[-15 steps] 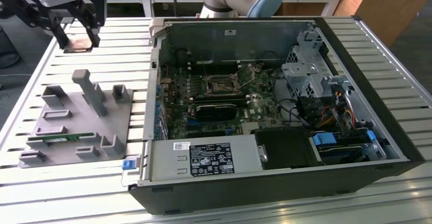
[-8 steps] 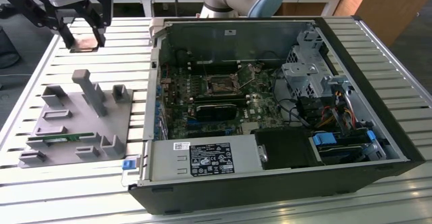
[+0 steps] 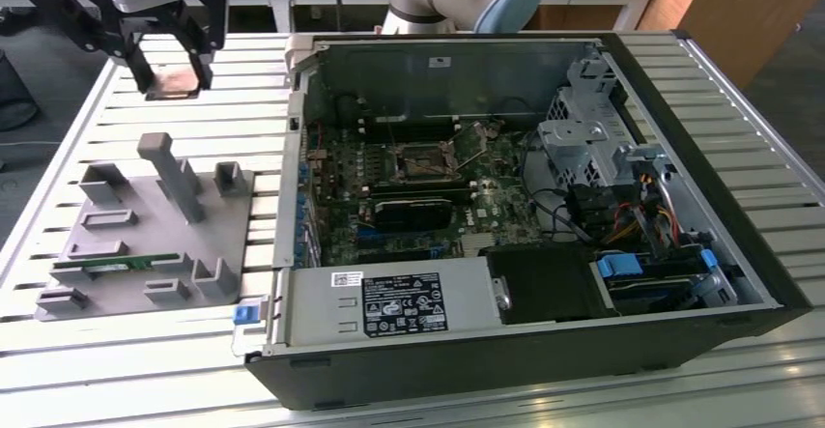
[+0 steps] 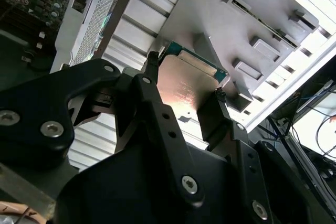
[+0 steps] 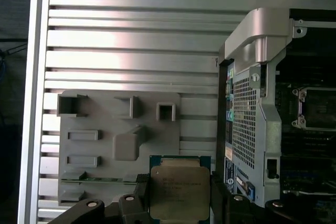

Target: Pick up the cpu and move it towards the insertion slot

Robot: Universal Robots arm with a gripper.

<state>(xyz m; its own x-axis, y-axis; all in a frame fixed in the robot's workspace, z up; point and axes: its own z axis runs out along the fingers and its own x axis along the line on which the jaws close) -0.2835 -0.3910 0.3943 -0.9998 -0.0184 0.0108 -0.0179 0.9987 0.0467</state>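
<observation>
My gripper [image 3: 174,78] hangs high over the slatted table at the exterior view's left, beyond the grey holder and left of the computer case. Its black fingers are shut on the cpu [image 3: 176,84], a flat square chip with a silvery top held by two opposite edges. Both wrist views show the cpu [image 4: 191,82] [image 5: 178,192] clamped in the gripper [image 4: 186,77] [image 5: 178,187]. The insertion slot [image 3: 423,160], a dark square socket in a shiny bracket, lies on the motherboard inside the open case, well to the exterior view's right of the gripper. It also appears in the first wrist view as the insertion slot [image 5: 317,108].
A grey plastic holder [image 3: 142,225] with upright posts stands on the table below the gripper, with a green memory stick [image 3: 123,266] lying in it. The case wall [image 3: 299,138] rises between gripper and motherboard. Cables and a drive cage [image 3: 586,148] crowd the case's right side.
</observation>
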